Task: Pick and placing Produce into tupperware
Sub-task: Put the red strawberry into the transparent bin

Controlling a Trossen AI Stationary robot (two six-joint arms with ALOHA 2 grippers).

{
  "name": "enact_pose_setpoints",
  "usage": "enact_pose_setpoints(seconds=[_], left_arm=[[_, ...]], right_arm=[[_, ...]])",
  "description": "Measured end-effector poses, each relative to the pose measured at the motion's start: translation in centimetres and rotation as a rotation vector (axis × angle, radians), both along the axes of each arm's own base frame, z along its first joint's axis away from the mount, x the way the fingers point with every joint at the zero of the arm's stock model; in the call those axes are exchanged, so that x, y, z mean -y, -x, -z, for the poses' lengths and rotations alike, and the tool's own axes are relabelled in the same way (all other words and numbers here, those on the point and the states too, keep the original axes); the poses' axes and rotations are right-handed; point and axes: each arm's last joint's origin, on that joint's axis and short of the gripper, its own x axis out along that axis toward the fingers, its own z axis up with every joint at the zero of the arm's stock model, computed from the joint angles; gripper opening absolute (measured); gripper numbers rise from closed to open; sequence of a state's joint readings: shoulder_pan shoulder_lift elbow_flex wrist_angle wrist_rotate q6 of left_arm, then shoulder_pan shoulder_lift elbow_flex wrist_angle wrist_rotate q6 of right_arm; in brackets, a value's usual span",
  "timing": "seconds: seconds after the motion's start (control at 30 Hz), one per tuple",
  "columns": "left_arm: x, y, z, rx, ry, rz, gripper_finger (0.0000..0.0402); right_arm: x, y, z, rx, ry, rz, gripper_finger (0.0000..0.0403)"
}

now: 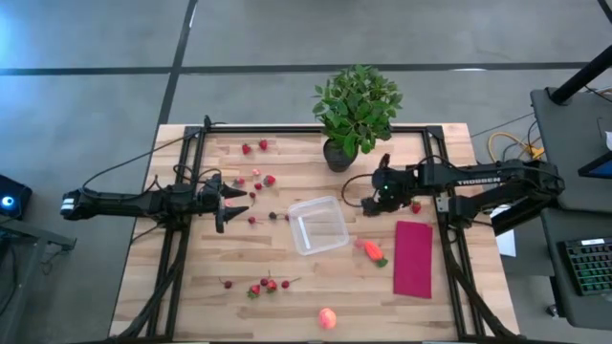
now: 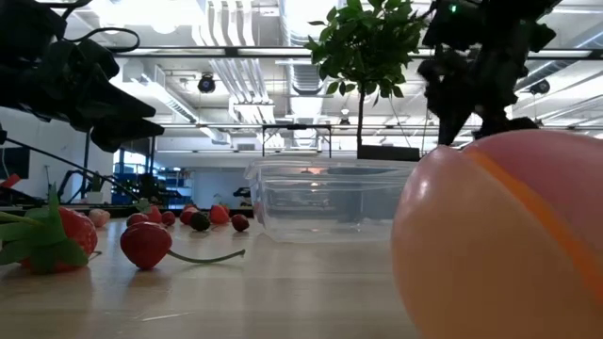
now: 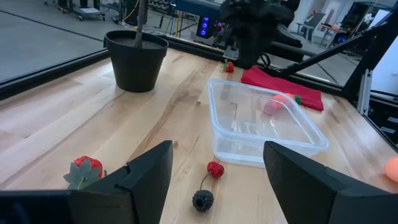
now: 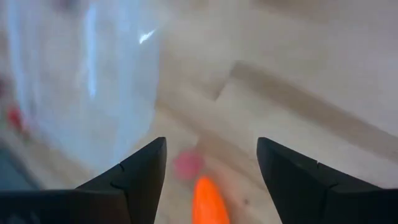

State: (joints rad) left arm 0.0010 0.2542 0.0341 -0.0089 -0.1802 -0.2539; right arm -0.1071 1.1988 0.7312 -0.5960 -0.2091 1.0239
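High view: clear tupperware (image 1: 318, 225) sits mid-bench, empty, bare wood on all sides. Left claw (image 1: 232, 203) hovers by the left side, fingers apart, nothing held, strawberries (image 1: 270, 180) scattered around it and more (image 1: 271, 284) toward the near edge. Right claw (image 1: 378, 196) hangs between tupperware and right edge, just near the potted plant (image 1: 355, 113) at the far edge; carrot (image 1: 372, 250) lies between tupperware and red cloth (image 1: 414, 258); peach fruit (image 1: 328, 318) alone by the near edge. Low view: peach fruit (image 2: 499, 235) fills the near side, blocking that part; tupperware (image 2: 330, 198) behind it, strawberries (image 2: 146, 243) off to its other side, plant (image 2: 363, 42) behind. Left wrist view: left claw's fingers (image 3: 140, 180) wide apart, empty; one strawberry (image 3: 215, 168) and a dark berry (image 3: 203, 200) just ahead, touching nothing; tupperware (image 3: 264, 127) beyond, plant pot (image 3: 137, 59), cloth (image 3: 283, 87). Right wrist view: right claw's fingers (image 4: 134, 177) apart, empty, carrot (image 4: 210, 200) below between them, blurred tupperware wall (image 4: 81, 74) beside.
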Motion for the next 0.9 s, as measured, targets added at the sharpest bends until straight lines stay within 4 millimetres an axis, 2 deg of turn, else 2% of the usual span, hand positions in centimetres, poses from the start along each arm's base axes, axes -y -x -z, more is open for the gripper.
enact_pose_setpoints(seconds=[0.07,0.2,0.33,0.53,0.63,0.77,0.9], left_arm=[[0.0,0.0,0.0,0.000,0.000,0.000,0.0238],[0.0,0.0,0.0,0.000,0.000,0.000,0.0238],[0.0,0.0,0.0,-0.001,0.000,0.000,0.0238],[0.0,0.0,0.0,-0.001,0.000,0.000,0.0238],[0.0,0.0,0.0,0.000,0.000,0.000,0.0238],[0.0,0.0,0.0,0.001,0.000,0.000,0.0238],[0.0,0.0,0.0,0.002,0.000,0.000,0.0238]], right_arm=[[-0.8,0.0,-0.6,-0.009,-0.006,-0.089,0.0242],[-2.1,1.8,-1.1,-0.239,0.009,-0.146,0.0242],[-2.4,3.4,-1.7,-0.475,0.059,-0.075,0.0239],[-2.0,2.9,-2.1,-0.580,0.078,0.206,0.0232],[-1.7,2.1,-0.8,-0.661,0.062,0.292,0.0228],[-1.7,1.3,2.2,-0.815,0.024,0.418,0.0220],[-1.7,0.3,4.7,-0.885,0.022,0.517,0.0220]])
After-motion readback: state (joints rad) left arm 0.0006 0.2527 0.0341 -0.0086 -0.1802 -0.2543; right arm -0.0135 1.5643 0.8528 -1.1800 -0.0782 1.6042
